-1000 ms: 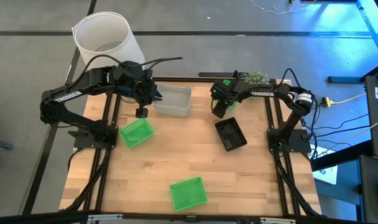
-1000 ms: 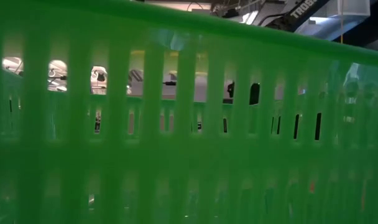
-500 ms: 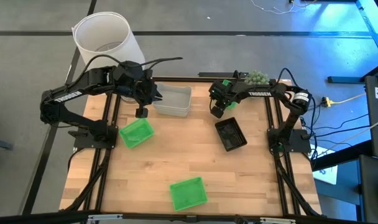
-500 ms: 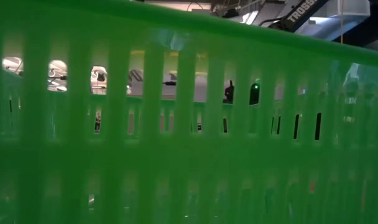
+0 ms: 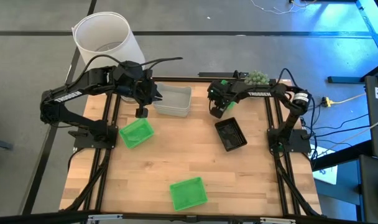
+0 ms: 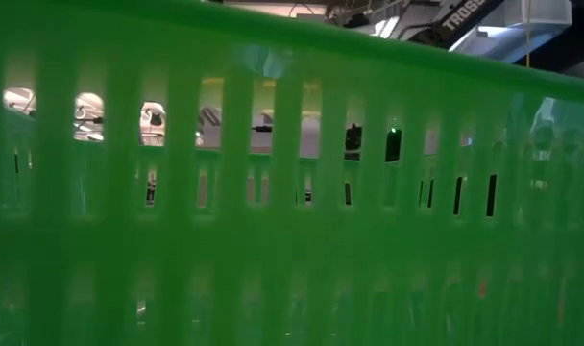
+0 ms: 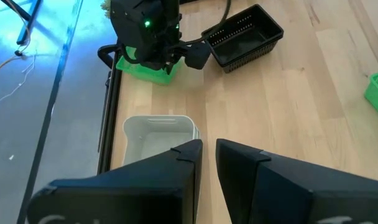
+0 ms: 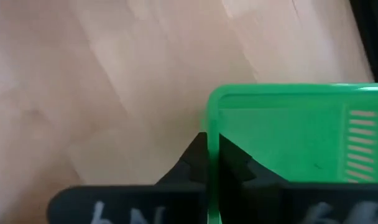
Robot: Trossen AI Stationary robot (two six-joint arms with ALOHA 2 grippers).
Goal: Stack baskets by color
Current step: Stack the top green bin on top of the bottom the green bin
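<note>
My right gripper (image 8: 212, 155) is shut on a bright green basket (image 8: 288, 143) that sits at the table's far right, mostly hidden under that arm in the high view (image 5: 224, 82). A black basket (image 5: 230, 134) lies just near of it. Translucent white baskets (image 5: 174, 101) are nested at the far middle. My left gripper (image 5: 141, 112) hangs above the table beside them, its fingers a narrow gap apart with nothing between. One loose green basket (image 5: 136, 132) lies at the left and another (image 5: 188, 193) by the near edge. My right gripper pinches the green basket's end wall at its rim (image 8: 212, 121), close to a corner. One finger (image 8: 192, 158) is outside the basket and the other (image 8: 235, 163) inside. The fingers come steeply from above.
A large white bin (image 5: 105, 37) stands off the table's far left corner, and a fuzzy green plant ball (image 5: 258, 76) sits at the far right edge. In the low view, a green basket's slotted wall (image 6: 273, 192) fills nearly the whole picture. Bare wood lies mid-table.
My right gripper has shut on the green basket's rim at the far right. The left arm and the other baskets have kept still.
</note>
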